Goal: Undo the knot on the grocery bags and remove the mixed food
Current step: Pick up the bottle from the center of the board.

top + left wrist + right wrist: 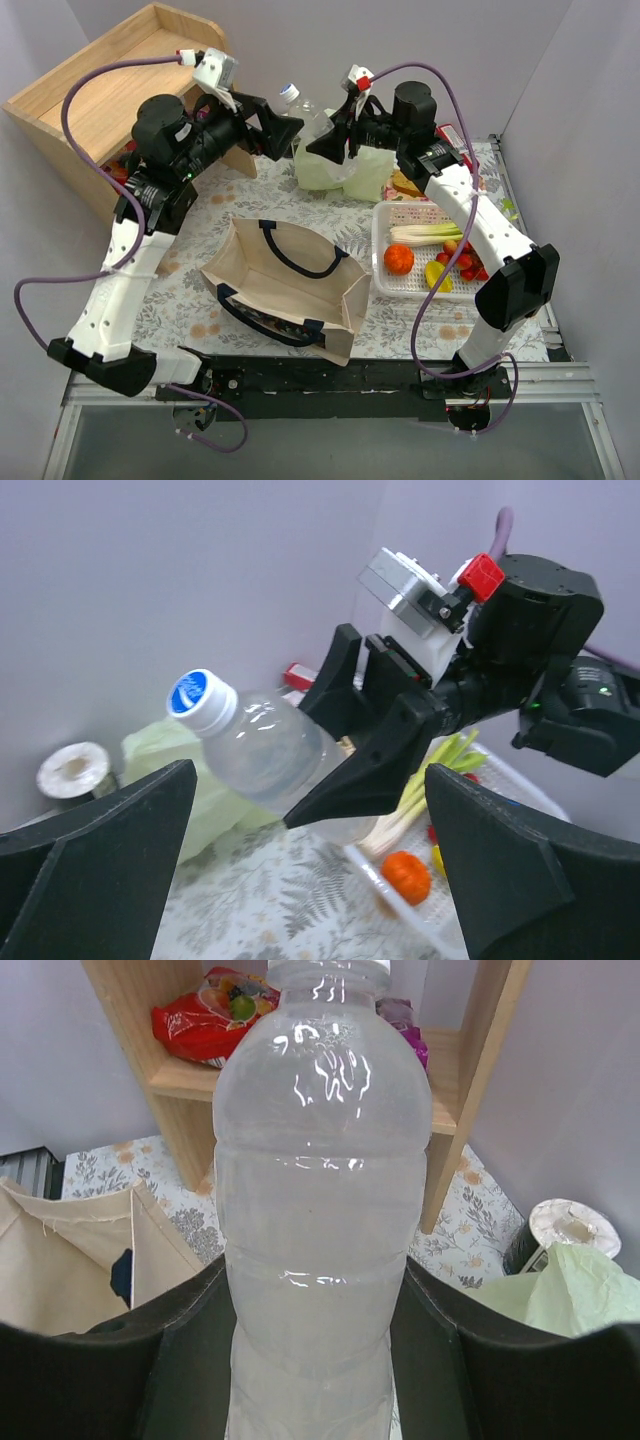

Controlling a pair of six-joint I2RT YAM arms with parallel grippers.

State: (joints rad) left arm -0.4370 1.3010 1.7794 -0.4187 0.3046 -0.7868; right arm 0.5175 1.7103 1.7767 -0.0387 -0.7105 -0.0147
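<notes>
Clear plastic bottle with blue cap (297, 105) was pinched in the right gripper (320, 1360), held in the air near the floral table's (190, 300) far edge.
Left gripper (272, 126) gaped wide, just short of the bottle. Back wall was close behind, open wooden shelf (95, 105) to the left, crumpled pale green plastic bag (335, 170) just beside, beige canvas tote (290, 275) well apart.

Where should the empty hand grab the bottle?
Grip the bottle at its rounded shoulder, under the blue cap, from the cap end. The right gripper clamps it lower down, so only that tilted top sticks out free toward the open left gripper.
</notes>
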